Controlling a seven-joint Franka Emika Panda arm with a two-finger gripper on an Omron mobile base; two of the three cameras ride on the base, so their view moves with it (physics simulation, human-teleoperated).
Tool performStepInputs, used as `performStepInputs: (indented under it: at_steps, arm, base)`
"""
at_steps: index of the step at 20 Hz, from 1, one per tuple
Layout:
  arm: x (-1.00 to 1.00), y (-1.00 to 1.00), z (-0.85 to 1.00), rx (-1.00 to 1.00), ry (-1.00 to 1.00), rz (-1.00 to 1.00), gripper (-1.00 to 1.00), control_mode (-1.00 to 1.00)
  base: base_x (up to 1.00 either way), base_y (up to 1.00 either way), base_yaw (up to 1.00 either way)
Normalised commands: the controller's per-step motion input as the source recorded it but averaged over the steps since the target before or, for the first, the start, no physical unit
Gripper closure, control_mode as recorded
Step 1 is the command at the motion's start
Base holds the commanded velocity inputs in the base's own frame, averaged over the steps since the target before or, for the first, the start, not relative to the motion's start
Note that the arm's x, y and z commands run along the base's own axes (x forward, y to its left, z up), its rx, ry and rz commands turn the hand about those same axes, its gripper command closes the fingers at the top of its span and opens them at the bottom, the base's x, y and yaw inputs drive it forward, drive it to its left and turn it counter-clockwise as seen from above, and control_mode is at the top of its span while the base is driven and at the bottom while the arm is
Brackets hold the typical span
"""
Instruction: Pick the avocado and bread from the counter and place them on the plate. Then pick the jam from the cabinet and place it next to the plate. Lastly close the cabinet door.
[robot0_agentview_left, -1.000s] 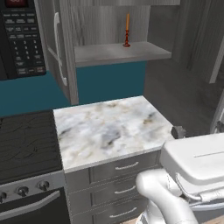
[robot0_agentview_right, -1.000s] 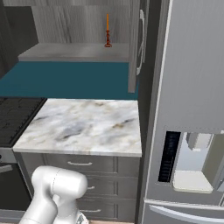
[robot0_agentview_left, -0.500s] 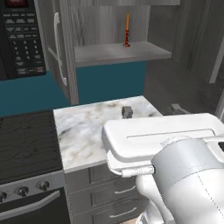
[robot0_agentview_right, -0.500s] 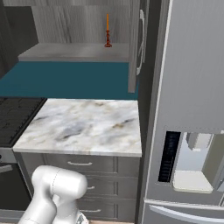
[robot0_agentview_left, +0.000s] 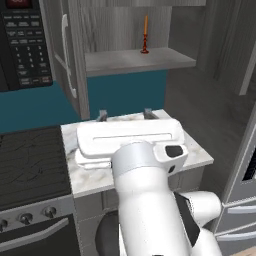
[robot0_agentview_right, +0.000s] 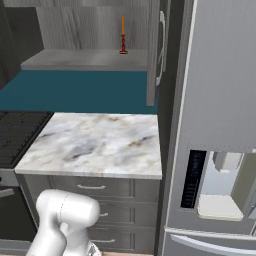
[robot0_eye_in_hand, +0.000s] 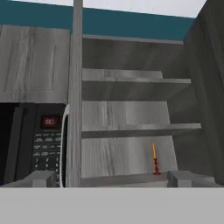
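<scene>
Marble worktop lay beneath the open cabinet; the arm had swung up over it, gripper spread wide.

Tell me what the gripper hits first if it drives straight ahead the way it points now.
Probably the open cabinet: the open gripper aims into its shelves, roughly at the back wall above the candlestick. Depth is unclear, and the door edge lies just left.

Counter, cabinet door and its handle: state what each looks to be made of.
Counter: looks like polished marble, white-grey with brown and grey veins; it could be an imitation.
Cabinet door: seemingly grey wood or a wood-look laminate, matte, with vertical grain streaks.
Handle: probably metal, a pale silvery bar with a smooth sheen.
</scene>
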Motion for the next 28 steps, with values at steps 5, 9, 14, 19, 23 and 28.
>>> performStepInputs:
  at_steps: [5,9,14,19,23,28]
  arm:
    - [0.03,0.73,-0.01,-0.01,-0.31,-0.23,-1.00,-1.00]
    - [0.10,0.52,0.15,0.00,-0.29,-0.33,-1.00,-1.00]
    - [0.04,0.06,0.00,0.01,-0.05,-0.19,-1.00,-1.00]
    - [0.10,0.01,0.00,0.03,0.11,-0.16,-1.00,-1.00]
    - [0.04,0.00,0.08,0.15,0.23,-0.16,-1.00,-1.00]
    - [0.06,0.00,-0.01,0.03,0.14,-0.03,-1.00,-1.00]
  base:
    - [0.00,0.00,0.00]
    - [0.00,0.00,0.00]
    - [0.00,0.00,0.00]
    - [0.00,0.00,0.00]
    - [0.00,0.00,0.00]
    - [0.00,0.00,0.00]
